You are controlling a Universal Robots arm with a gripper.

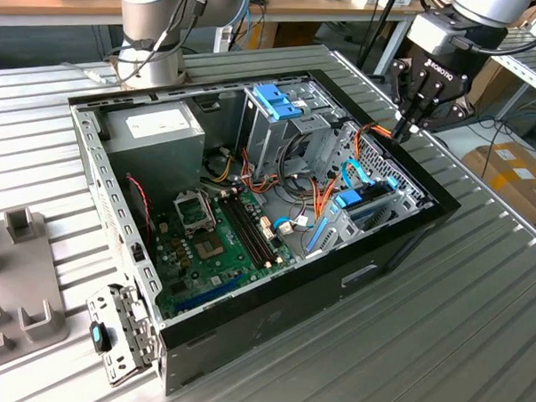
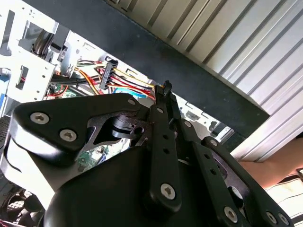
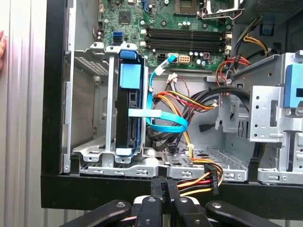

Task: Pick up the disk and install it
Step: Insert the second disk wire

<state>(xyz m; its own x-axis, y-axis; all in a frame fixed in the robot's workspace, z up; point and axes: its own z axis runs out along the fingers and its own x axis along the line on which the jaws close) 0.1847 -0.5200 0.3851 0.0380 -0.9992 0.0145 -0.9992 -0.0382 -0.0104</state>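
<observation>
The disk (image 3: 130, 78) stands on edge in a metal bay of the open computer case (image 1: 272, 321), its light blue rail facing up and a blue ribbon cable (image 3: 163, 124) beside it. In the exterior view the disk (image 1: 367, 205) lies near the case's right wall. My gripper (image 3: 164, 185) hovers at the case rim beside that bay, fingers pressed together on the red, yellow and orange wires of a power cable (image 3: 206, 178) with a black plug. In the exterior view the gripper (image 1: 405, 129) hangs over the case's far right corner, and the second wrist view has its fingertips (image 2: 165, 90) at the wires.
A blue bracket (image 1: 277, 102) sits atop the tall drive cage. The grey power supply (image 1: 155, 129) and the motherboard (image 1: 213, 243) fill the case's left half. Grey fixtures (image 1: 15, 283) lie at the exterior view's left. A hand (image 3: 2, 45) rests beside the case.
</observation>
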